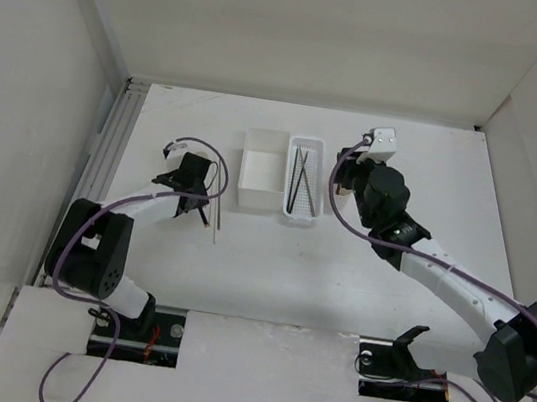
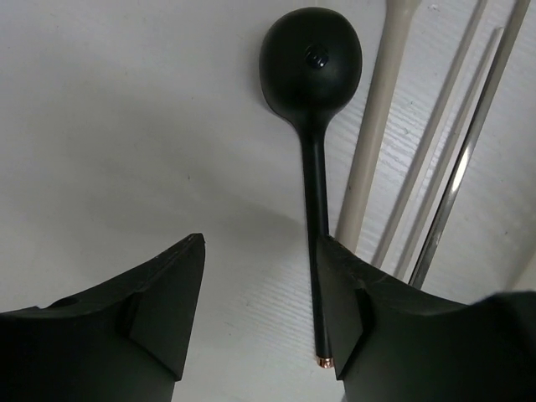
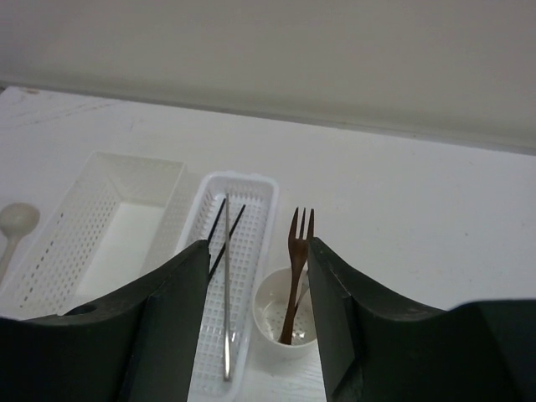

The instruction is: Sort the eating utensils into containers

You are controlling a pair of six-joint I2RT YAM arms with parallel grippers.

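The black spoon (image 2: 313, 151) lay flat on the white counter (image 2: 126, 126), bowl pointing away. The left fingers (image 2: 188, 268) stood apart on either side of its handle, the end close against one of them. Light, stiff and slick, it would probably be best pinched across the thin handle, clear of the beige spoon (image 2: 373, 126) and chopsticks (image 2: 445, 151) just beside. The right fingers (image 3: 188, 276), also apart, hovered over the cup (image 3: 270, 322) holding a fork (image 3: 296, 251). Pale walls closed in the smooth counter.
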